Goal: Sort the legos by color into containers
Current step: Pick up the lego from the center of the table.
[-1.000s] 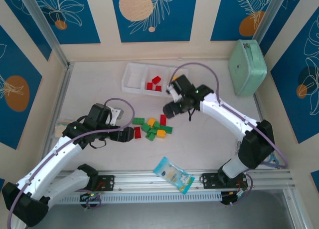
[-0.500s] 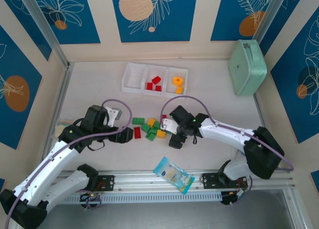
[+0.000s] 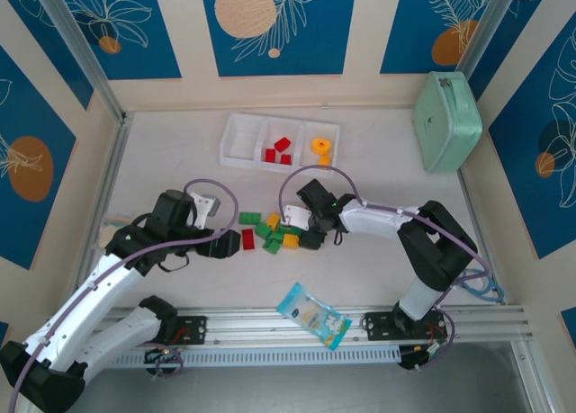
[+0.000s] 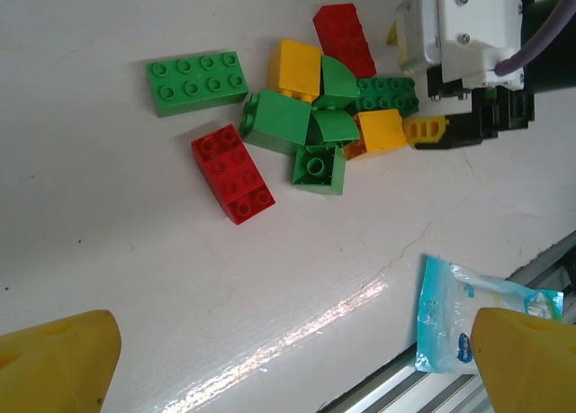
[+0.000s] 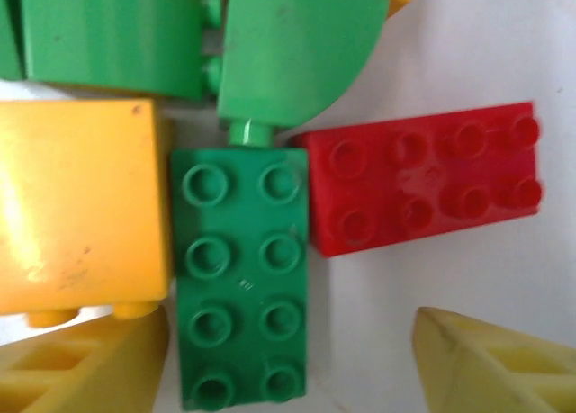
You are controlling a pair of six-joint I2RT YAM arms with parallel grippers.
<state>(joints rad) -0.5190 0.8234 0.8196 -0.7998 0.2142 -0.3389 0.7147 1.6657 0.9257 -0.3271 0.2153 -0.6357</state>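
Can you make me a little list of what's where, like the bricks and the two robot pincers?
container: white tray with three compartments
middle compartment: red bricks
right compartment: orange pieces
loose: mixed pile of red, green, yellow bricks
left pincer: open wide, holding nothing
right pincer: open, straddling a green brick
also there: snack packet, mint-green case

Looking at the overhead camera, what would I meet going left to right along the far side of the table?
white tray (left compartment) → red bricks in its middle compartment → orange ring in its right compartment → mint-green case
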